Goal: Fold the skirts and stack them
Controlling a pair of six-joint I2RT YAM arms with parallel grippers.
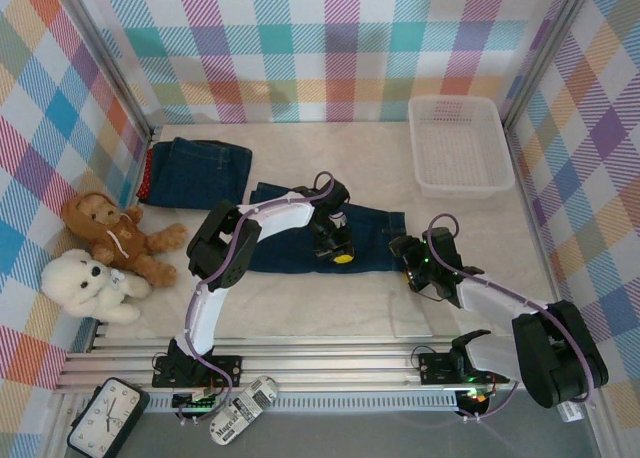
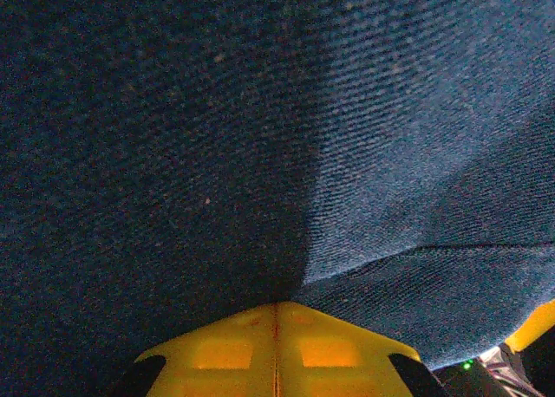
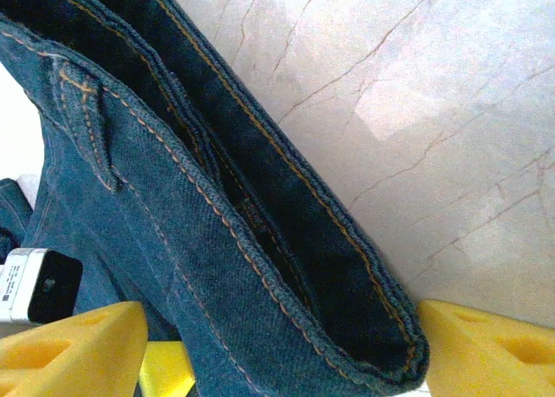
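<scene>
A dark blue denim skirt (image 1: 290,233) lies spread across the middle of the table. My left gripper (image 1: 341,256) points down onto its front half. In the left wrist view its yellow fingers (image 2: 225,349) are pressed together at the tip (image 2: 277,306), with the denim (image 2: 390,137) ridged up from them. My right gripper (image 1: 408,265) is at the skirt's right end. Its jaws (image 3: 277,315) stand wide on either side of the stitched waistband (image 3: 260,241). A second denim skirt (image 1: 205,168) lies folded at the back left, on a red skirt (image 1: 148,178).
A white mesh basket (image 1: 462,190) stands at the back right. A brown teddy bear (image 1: 115,233) and a white one (image 1: 90,283) sit at the left edge. Bare marbled tabletop (image 3: 434,111) lies right of the waistband. Checked walls close in the table.
</scene>
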